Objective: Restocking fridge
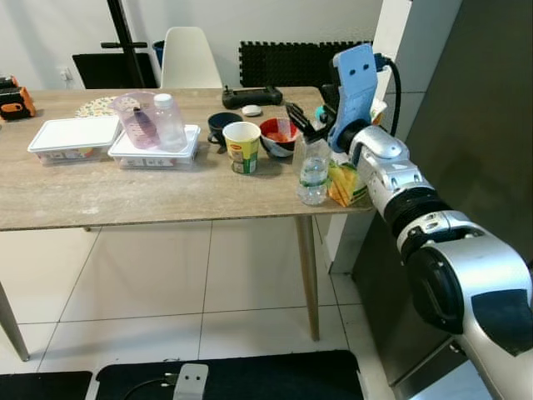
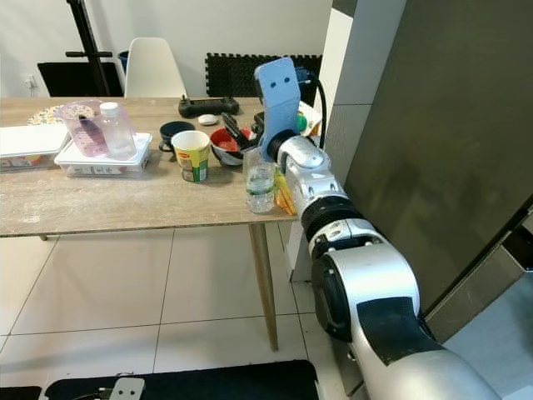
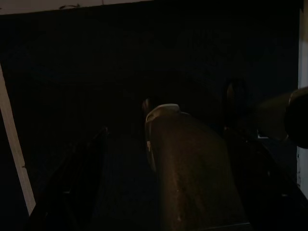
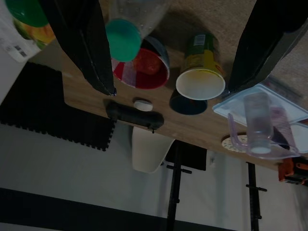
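Left of the right pincer stands a yellow paper cup; just below its spread, empty fingers, a clear plastic water bottle near the wooden desk edge. Lower squarely around the bottle — avoid the orange juice carton beside. The right wrist view reveals the bottle's teal cap — between fingers.

Water bottle on the table, carton to its right
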